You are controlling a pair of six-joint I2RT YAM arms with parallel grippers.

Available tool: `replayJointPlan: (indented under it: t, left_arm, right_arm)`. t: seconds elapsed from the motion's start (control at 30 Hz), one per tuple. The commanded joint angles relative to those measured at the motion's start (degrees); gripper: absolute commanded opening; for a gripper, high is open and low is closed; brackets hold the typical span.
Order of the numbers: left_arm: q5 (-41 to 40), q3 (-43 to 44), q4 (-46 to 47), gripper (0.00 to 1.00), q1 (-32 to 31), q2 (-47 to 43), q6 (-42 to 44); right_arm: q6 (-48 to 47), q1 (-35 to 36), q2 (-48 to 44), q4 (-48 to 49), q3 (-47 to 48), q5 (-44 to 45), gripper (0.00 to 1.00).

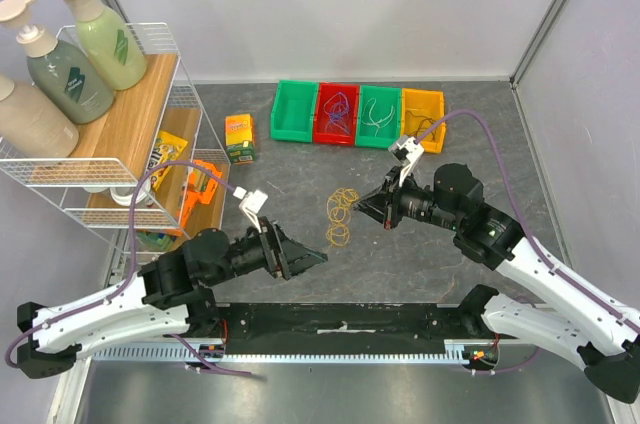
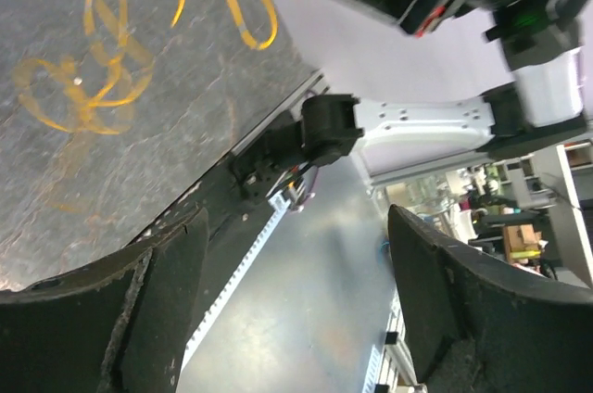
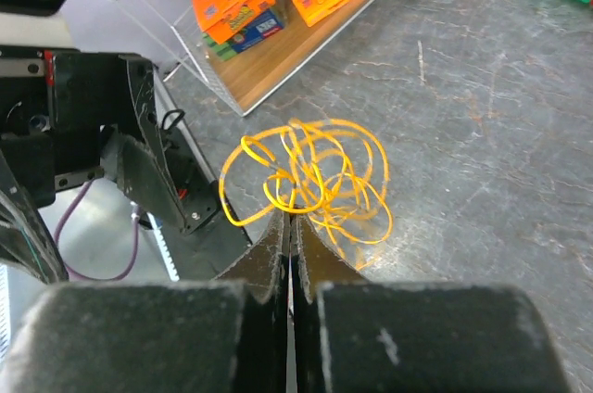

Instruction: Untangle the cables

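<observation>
My right end effector sits pinched shut at the thin, curly yellow wire tangle, left end effector spread wide; next, I judge, it must pin a loop.

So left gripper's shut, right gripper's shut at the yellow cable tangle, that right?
Not quite: the left gripper is open, jaws wide apart with nothing between them, as the left wrist view shows. The right gripper is shut at the yellow cable tangle, as you said.

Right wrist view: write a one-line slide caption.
Right gripper, jaws shut, tips at the yellow cable tangle above the grey table.
</observation>
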Motion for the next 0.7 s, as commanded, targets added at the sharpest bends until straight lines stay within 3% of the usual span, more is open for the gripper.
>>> replayJointPlan:
  t: [0.0, 0.13, 0.4, 0.67]
  left_arm:
    - [-5.2, 0.9, 7.7, 0.84, 0.0, -3.1, -2.9]
    - [-7.9, -1.7, 14.2, 0.77, -0.1, -4.4, -6.7]
    - [-9.8, -1.1, 18.2, 0.65, 0.0, 0.3, -7.5]
    - [-8.7, 2.4, 16.0, 0.57, -0.1, 6.7, -7.3]
  right_arm:
    - [2.2, 0.1, -1.5, 3.8, -1.2, -5.4, 0.00]
    - [3.4, 0.1, -2.9, 5.8, -3.1, -7.1, 0.00]
    - [4.8, 0.1, -4.4, 6.8, -4.6, -8.6, 0.00]
    - [5.5, 0.1, -5.9, 6.8, -5.1, -9.2, 0.00]
